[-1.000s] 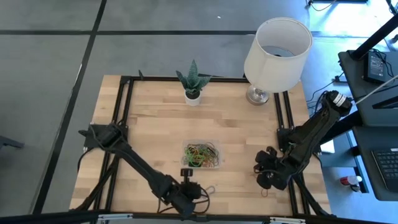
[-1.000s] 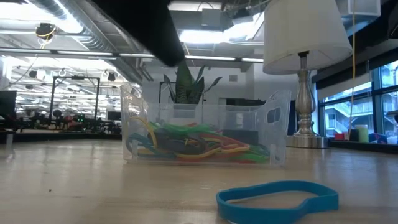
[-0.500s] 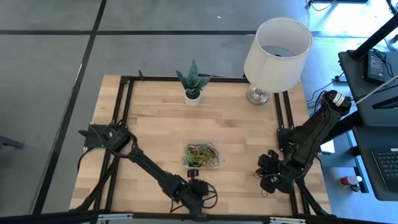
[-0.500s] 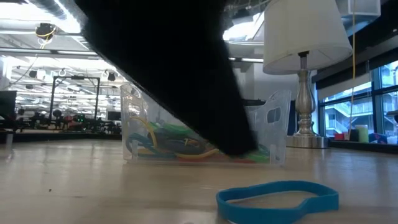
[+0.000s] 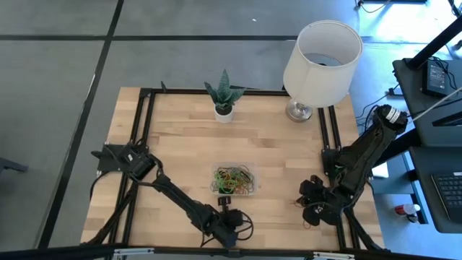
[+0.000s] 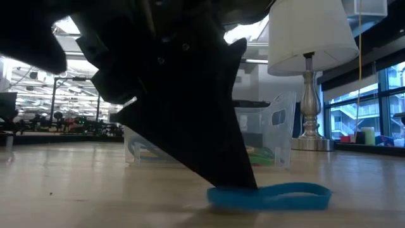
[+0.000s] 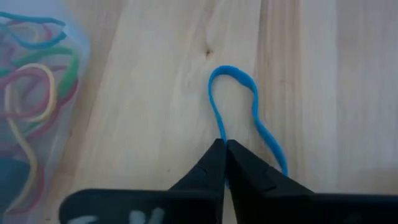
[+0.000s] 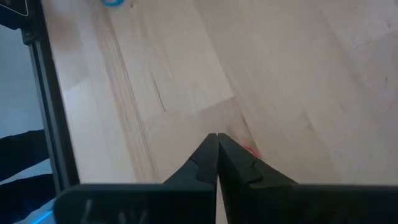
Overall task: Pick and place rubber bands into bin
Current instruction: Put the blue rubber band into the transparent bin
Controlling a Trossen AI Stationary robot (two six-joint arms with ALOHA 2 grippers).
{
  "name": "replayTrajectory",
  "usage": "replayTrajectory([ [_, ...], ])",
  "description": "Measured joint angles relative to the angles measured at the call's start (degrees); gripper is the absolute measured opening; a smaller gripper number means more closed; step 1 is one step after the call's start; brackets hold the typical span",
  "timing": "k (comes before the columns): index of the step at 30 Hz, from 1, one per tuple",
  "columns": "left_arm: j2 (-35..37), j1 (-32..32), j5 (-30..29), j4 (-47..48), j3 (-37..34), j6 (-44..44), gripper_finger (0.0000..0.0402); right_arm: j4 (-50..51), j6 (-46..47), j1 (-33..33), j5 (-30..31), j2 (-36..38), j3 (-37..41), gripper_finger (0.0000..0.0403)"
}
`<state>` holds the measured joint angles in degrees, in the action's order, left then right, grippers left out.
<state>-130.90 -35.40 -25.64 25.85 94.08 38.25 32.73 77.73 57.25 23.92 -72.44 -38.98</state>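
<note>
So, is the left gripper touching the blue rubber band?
Touching. In the left wrist view, the left gripper is shut on the blue rubber band, which runs between its fingertips.

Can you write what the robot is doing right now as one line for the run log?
left tool: shut on blue rubber band, on table near bin | right tool: shut, idle at right edge

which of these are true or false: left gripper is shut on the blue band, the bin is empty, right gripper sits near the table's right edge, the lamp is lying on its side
1. The left gripper is shut on the blue rubber band: true.
2. The bin is empty: false, it holds many coloured rubber bands.
3. The right gripper sits near the table's right edge: true.
4. The lamp lies on its side: false, it stands upright.
</note>
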Motion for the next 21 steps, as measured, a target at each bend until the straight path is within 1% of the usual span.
replayTrajectory([
  [2,0.5,0.0,0.3,0.0,-0.1,0.0,0.0006,0.0,0.0,0.0,0.3,0.0,0.0,0.0010],
  [4,1.5,-0.1,2.5,0.5,-0.2,-0.4,0.0003,0.0,0.0,0.0,0.4,0.0,0.0,0.0010],
  [8,5.5,-0.5,2.5,1.4,-0.3,-2.2,0.0003,-0.1,0.0,0.0,0.4,0.0,0.0,0.0010],
  [12,9.9,0.3,1.7,3.9,-0.2,-3.1,0.0003,-0.1,0.0,0.0,0.7,0.0,0.0,0.0010],
  [14,12.6,0.7,1.1,5.5,-0.2,-4.1,0.0003,-0.2,-0.1,0.0,2.0,0.0,0.0,0.0010],
  [17,16.7,1.5,-1.1,8.2,-0.2,-7.7,0.0002,-0.7,0.2,-0.1,3.8,0.0,0.0,0.0010],
  [21,20.4,3.9,-3.5,14.0,-0.2,-11.7,0.0002,-2.1,0.1,-0.1,4.2,0.0,-0.1,0.0010],
])
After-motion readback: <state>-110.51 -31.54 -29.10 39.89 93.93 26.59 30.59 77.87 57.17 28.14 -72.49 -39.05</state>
